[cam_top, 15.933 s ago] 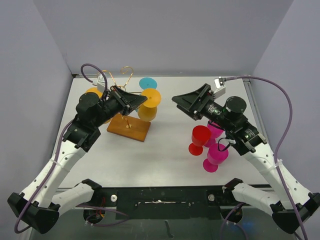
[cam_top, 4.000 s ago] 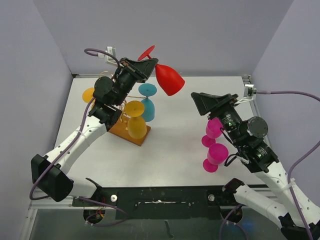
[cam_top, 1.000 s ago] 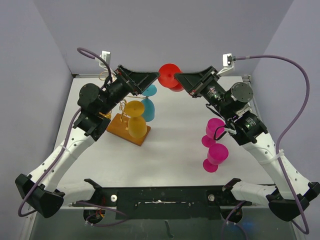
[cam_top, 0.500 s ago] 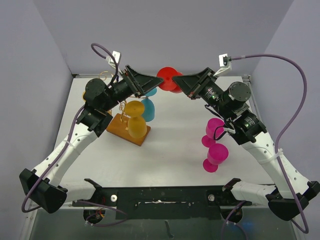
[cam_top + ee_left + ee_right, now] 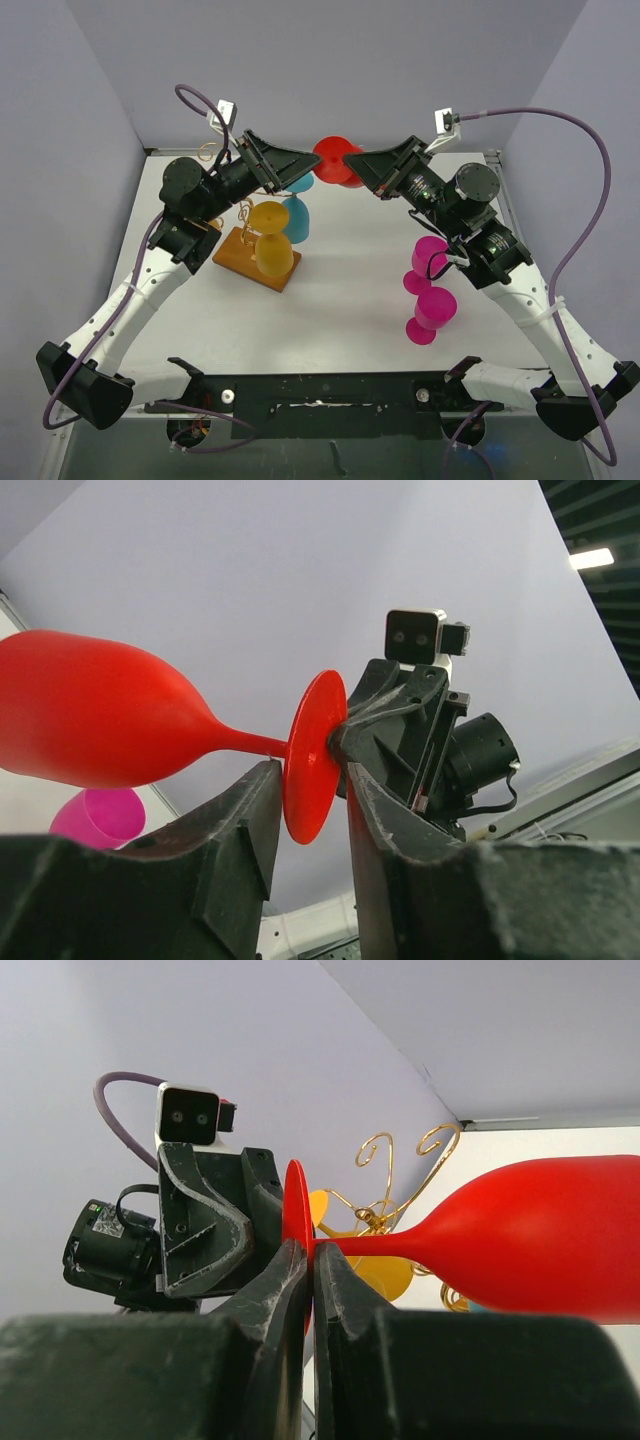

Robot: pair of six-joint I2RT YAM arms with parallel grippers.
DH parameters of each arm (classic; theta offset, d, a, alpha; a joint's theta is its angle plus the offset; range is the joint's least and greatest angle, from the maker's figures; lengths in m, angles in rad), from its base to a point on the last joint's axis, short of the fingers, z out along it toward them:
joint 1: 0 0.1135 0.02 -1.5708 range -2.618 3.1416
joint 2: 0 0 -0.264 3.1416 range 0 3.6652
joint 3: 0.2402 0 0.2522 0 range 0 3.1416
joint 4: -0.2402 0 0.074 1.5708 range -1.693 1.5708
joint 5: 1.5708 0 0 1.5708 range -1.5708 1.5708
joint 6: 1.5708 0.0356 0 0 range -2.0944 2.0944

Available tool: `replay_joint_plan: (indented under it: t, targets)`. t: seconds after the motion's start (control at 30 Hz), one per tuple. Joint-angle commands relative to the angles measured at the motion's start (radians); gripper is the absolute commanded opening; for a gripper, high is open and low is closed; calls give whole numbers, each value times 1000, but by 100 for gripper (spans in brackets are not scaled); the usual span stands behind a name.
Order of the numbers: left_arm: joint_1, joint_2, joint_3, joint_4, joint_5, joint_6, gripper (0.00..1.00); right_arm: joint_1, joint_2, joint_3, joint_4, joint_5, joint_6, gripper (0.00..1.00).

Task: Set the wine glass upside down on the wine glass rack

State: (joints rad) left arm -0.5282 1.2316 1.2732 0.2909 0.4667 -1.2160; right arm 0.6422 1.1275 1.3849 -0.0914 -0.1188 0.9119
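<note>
Red and upside down, the wine glass point(image 5: 333, 157) point(image 5: 100, 715) point(image 5: 540, 1235) is held in the air above the far part of the table, its foot turned up and its bowl down. Below it and to its left, the wine glass rack point(image 5: 246, 212) point(image 5: 385, 1150) of gold wire is seen on its wooden base point(image 5: 250, 265). A yellow glass point(image 5: 272, 252) and a teal glass point(image 5: 297, 220) are hung upside down on it, just beneath the raised arms. Two magenta glasses point(image 5: 431, 285) point(image 5: 95, 815) are stood upright on the right, well apart from the rack.

The right gripper point(image 5: 356, 162) point(image 5: 309, 1250) is clamped tight on the foot of the wine glass. The left gripper point(image 5: 303, 165) point(image 5: 312, 772) is set astride the same foot with its jaws partly closed. Its fingers point(image 5: 245, 820) are seen just beside the rim on each side, but whether they press on it cannot be made out.

The table point(image 5: 340, 310) is white, and pale grey walls point(image 5: 330, 70) are seen on three sides.
</note>
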Motion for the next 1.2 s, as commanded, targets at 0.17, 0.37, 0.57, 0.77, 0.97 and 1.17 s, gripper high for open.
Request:
replay_joint_plan:
  t: [0.17, 0.37, 0.57, 0.77, 0.97, 1.17]
  targets:
    - [5, -2, 38, 60, 75, -15, 18, -4, 14, 28, 57, -47, -6, 0]
    - [7, 3, 57, 59, 73, -5, 1, -4, 8, 28, 50, -42, -4, 7]
    - [16, 34, 135, 76, 72, 1, 0, -4, -20, 21, 33, -12, -10, 45]
    - [53, 90, 246, 72, 71, 12, 0, -10, -83, -1, -1, 71, -37, 66]
    - [144, 123, 303, 67, 64, 8, 0, -14, -144, -37, -17, 124, -74, 68]
    - [274, 125, 299, 60, 70, -6, 0, -14, -189, -94, -17, 134, -97, 69]
